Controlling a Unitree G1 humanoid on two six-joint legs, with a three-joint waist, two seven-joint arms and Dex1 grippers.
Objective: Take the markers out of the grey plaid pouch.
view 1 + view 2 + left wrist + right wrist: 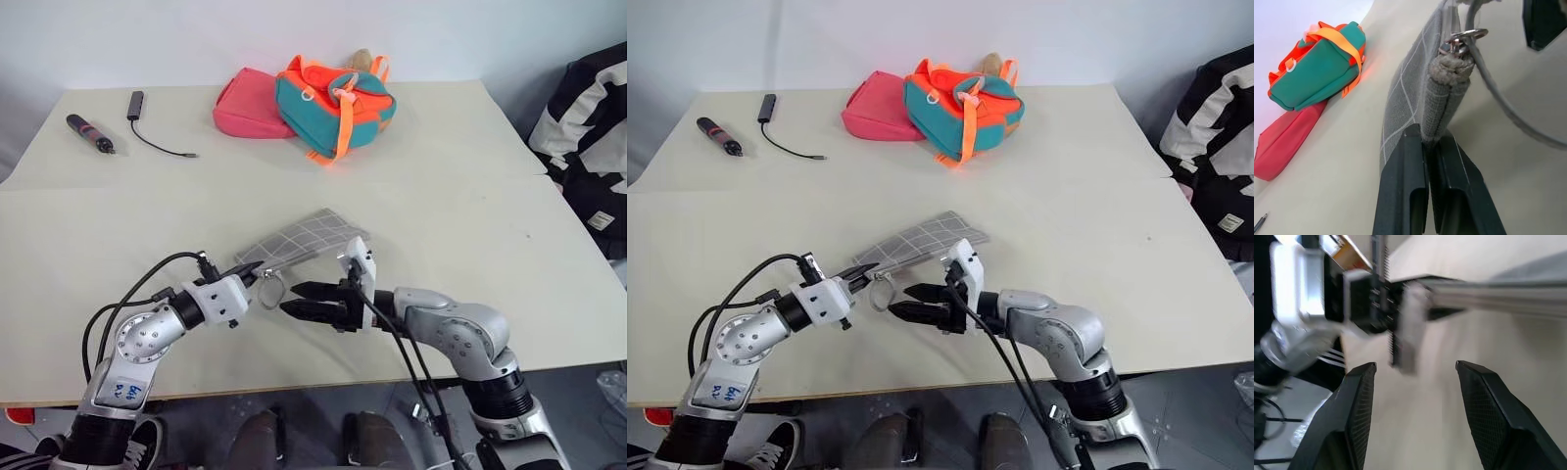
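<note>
A pale beige table (460, 294) takes up most of the scene, its near edge running beneath the robot's arms, with a seam crossing it from left to right about halfway back. A plain light wall stands behind the far edge. Off the right side, something in black and white stripes (588, 117) sits beside the table.

At the near middle, the left gripper (247, 274) has its two black fingers pressed together on the near-left corner of the grey plaid pouch (306, 238), pinching the fabric edge; the left wrist view shows the folded corner clamped between the fingers, with the metal ring pull (1465, 35) just past them. The pouch runs from that corner away to the far right, flat and slanting, with its white grid lines showing. The ring (271, 291) hangs beside the left fingertips. Just to the right, the right gripper (302, 299) points left toward the ring with its fingers spread apart, holding nothing, its tips close to the ring but apart from it.

A white tag (124, 390) on the left forearm carries blue handwriting, too small to read.

Farther back, on the left, lie a black-and-red pen-shaped tool (90, 134) and a black cable (147, 127) with a small block end. At the far middle, a teal-orange backpack (335, 105) leans against a plain pink pouch (250, 106).
</note>
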